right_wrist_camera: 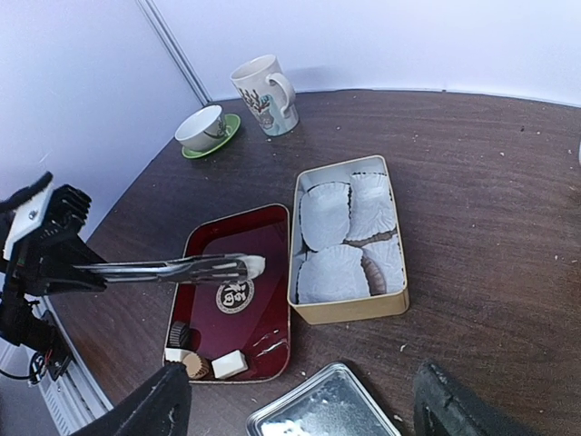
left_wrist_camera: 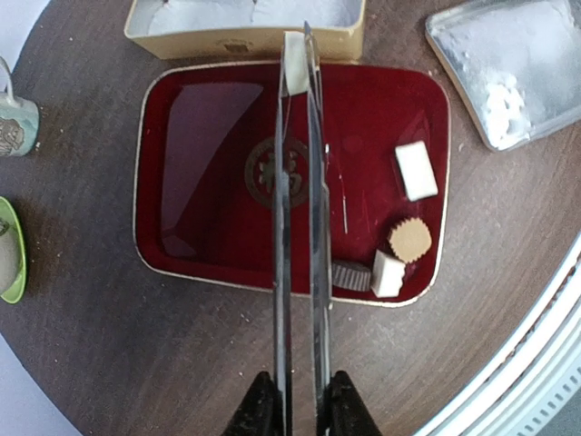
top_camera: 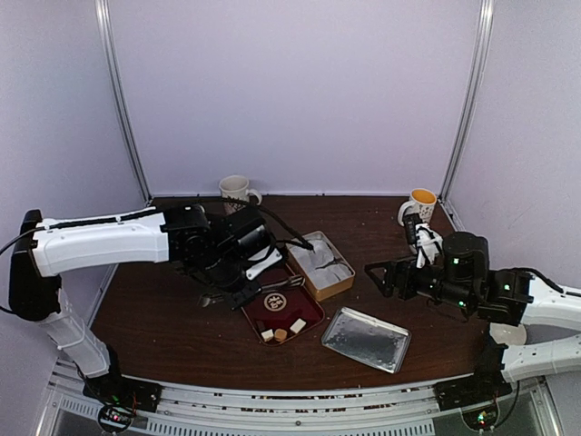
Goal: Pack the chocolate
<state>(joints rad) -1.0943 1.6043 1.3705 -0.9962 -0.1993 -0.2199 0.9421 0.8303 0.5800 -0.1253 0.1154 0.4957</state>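
Chocolate pieces (left_wrist_camera: 417, 171) are lying in a corner of the red tray (left_wrist_camera: 191, 136). One cream piece (left_wrist_camera: 295, 64) is sitting pinched in the tongs (left_wrist_camera: 281, 227) that the left gripper (left_wrist_camera: 302, 400) is squeezing, just beside the tin (left_wrist_camera: 182, 41). Right gripper (top_camera: 379, 275) is hanging open, well apart.

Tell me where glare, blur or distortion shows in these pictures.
Left wrist view: a pale reflection washes over the left of the red tray; the tongs look sharp. Right wrist view: the far edge of the table bows, lens distortion. Top view: even light.
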